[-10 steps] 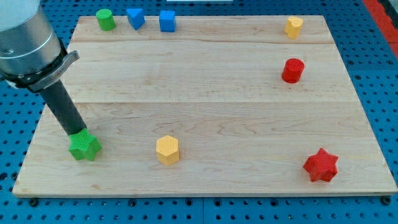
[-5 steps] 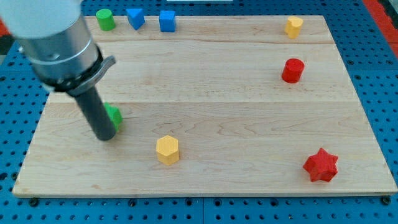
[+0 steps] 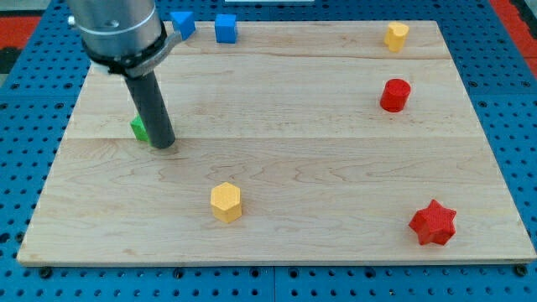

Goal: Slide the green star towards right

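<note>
The green star (image 3: 138, 128) lies on the left part of the wooden board (image 3: 277, 168), mostly hidden behind my rod; only a small green corner shows. My tip (image 3: 164, 144) rests on the board just right of and slightly below the star, touching or nearly touching it. The rod rises up and to the left to the grey arm body at the view's top left.
A yellow hexagon block (image 3: 226, 202) lies below and right of my tip. Two blue blocks (image 3: 182, 23) (image 3: 225, 28) sit at the top edge. A yellow block (image 3: 396, 36), a red cylinder (image 3: 394, 95) and a red star (image 3: 433, 222) stand at the right.
The green star has moved up the board from the lower left to mid left. My tip moved up and right with it and now stands on the star's right side. The arm now hides the green cylinder at top left.
</note>
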`<state>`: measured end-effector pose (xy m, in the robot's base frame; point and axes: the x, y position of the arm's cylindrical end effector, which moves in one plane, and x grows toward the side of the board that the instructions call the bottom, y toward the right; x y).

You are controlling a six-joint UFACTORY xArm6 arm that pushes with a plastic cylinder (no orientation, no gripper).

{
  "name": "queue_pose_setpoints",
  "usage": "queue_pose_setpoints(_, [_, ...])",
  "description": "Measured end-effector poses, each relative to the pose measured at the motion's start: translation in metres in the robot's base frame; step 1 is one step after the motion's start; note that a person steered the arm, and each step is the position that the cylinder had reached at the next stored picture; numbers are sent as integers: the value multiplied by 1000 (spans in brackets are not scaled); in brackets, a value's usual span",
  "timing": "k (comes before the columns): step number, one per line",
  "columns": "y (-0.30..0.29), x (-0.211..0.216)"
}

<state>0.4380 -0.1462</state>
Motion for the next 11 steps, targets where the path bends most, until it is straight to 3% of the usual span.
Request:
queue_pose_setpoints(1, [0,-38])
queue_pose_setpoints(2, [12,-17])
queue_pose_setpoints(3, [-20,-17])
queue_pose_setpoints(5, [-47,-66])
queue_pose_setpoints(6, [-58,-66])
queue_pose_setpoints(7, [-62,-38])
queue_pose_setpoints(8, [-105,-55])
queue_pose_setpoints(10, [-11,-111])
queue_pose_setpoints(11, [-14,-105])
